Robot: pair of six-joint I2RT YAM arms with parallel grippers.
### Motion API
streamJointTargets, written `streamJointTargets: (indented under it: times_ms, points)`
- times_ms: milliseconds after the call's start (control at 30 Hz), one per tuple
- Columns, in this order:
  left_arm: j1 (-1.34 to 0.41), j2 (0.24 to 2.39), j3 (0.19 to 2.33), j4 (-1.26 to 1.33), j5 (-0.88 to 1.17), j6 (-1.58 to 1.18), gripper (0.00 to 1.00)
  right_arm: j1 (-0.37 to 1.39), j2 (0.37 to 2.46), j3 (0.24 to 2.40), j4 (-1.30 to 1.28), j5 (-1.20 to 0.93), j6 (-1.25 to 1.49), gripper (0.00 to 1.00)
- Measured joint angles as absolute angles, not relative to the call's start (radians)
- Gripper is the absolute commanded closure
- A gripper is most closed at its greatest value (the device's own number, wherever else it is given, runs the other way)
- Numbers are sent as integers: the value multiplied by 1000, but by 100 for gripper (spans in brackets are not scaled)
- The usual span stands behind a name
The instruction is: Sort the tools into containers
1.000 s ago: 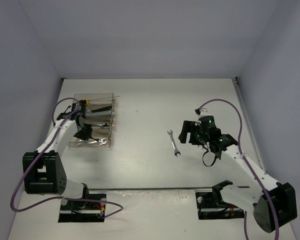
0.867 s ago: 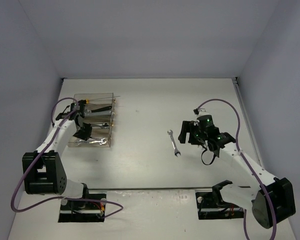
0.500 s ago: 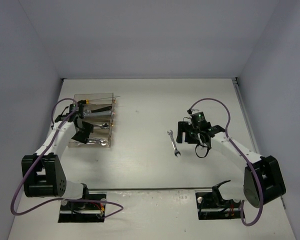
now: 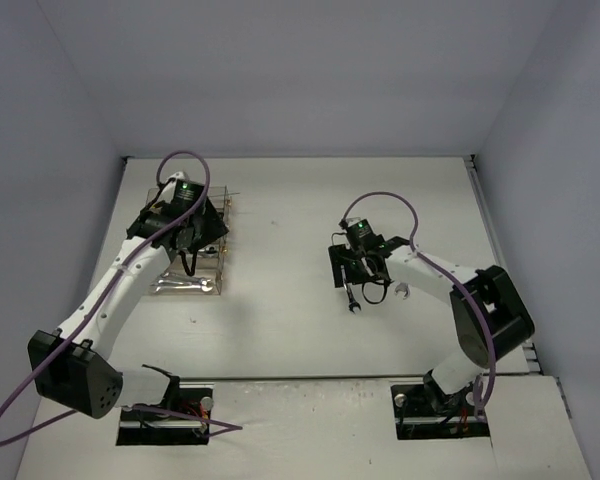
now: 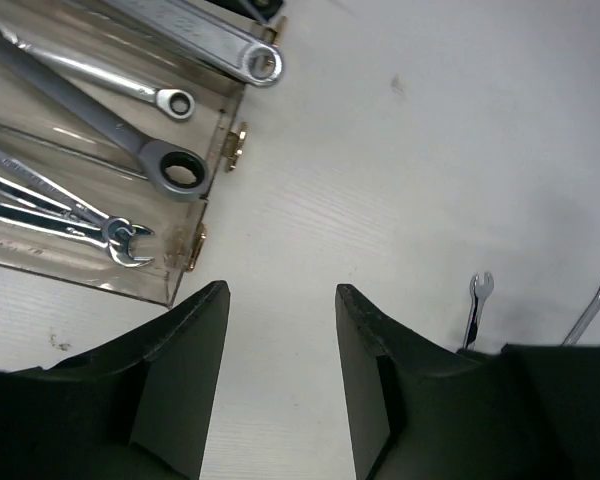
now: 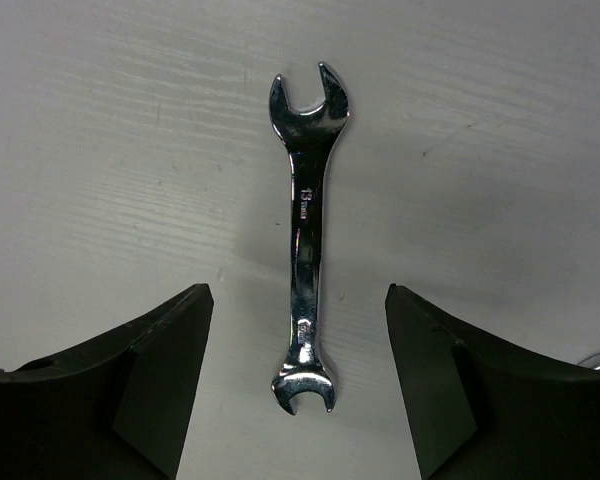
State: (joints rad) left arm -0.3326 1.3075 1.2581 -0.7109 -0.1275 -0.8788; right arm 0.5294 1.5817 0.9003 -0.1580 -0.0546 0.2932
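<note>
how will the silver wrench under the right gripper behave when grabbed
The wrench looks like solid polished metal: probably stiff, heavy for its size. Its glossy shank may slip in a pinch. Lying flat on the table, it seems unlikely to roll.

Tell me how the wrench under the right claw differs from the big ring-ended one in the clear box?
The table wrench is open-mouthed at both ends; the boxed wrench shows a closed ring. The table wrench is mirror-bright, the boxed wrench duller grey. One lies on the bare table, the other inside the clear box. Both are metal and lie flat.
</note>
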Motion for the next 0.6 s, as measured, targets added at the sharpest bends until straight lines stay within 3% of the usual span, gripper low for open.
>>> streamJointTargets:
  times_ms: [100, 467, 600]
  points:
    - [-378, 1317, 1277, -702, -105, -807, 57, 548, 1638, 914, -157, -49, 294, 33]
    - [-387, 1322, 1228, -629, 26, -728, 57, 571, 1722, 972, -177, 27, 315, 52]
    - [-387, 1329, 1227, -619, 58, -708, 57, 584, 1750, 1003, -199, 46, 334, 54]
